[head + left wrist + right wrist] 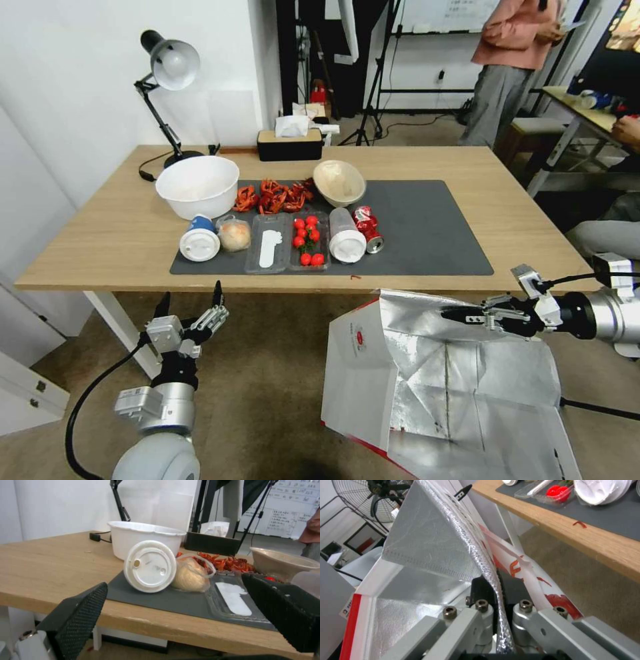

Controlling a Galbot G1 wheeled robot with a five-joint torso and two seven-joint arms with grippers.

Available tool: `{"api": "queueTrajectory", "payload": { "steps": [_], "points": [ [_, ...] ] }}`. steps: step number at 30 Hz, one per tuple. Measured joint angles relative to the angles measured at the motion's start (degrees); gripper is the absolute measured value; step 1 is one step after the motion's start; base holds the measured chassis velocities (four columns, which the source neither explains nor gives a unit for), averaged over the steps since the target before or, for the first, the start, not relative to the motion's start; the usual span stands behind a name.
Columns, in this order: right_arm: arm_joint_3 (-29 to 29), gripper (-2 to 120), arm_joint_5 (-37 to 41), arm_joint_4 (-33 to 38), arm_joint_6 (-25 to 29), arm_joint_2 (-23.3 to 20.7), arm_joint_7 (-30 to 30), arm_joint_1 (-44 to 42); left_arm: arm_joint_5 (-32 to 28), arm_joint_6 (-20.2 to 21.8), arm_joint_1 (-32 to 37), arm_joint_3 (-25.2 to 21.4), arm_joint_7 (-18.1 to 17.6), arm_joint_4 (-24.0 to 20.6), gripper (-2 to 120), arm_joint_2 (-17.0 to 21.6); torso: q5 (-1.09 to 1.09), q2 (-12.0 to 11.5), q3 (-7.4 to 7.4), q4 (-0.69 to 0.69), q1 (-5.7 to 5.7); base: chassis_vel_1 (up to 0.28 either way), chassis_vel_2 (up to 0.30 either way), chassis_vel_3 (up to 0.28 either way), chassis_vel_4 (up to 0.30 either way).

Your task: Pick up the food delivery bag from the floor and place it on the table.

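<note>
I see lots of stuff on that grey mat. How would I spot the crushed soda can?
Find the wooden table and its dark grey mat. Near the mat's front edge, right of the cherry tomatoes, lies the crushed soda can, beside a lidded cup. It is the only red metal thing there.

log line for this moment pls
right gripper: shut on foil rim of delivery bag | bag: below table edge | left gripper: open, idle near table front

The food delivery bag (373, 373) hung from the right gripper just before the tabletop (100, 233), toward its right half. On the tabletop lay a mat (427, 233); a desk lamp (167, 87) and tissue box (290, 143) stood behind it.
</note>
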Motion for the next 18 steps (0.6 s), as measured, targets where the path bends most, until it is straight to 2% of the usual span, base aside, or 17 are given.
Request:
{"api": "queueTrajectory", "payload": {
  "steps": [18],
  "points": [
    [1.16,0,1.02,1.05,-0.22,-0.75,-0.82,-1.17,0.08,-0.06,0.25,-0.08,-0.25,-0.65,100,0.11,0.00,-0.33,-0.19,0.00,-0.15,0.000,0.000,0.000,0.000]
  ]
}}
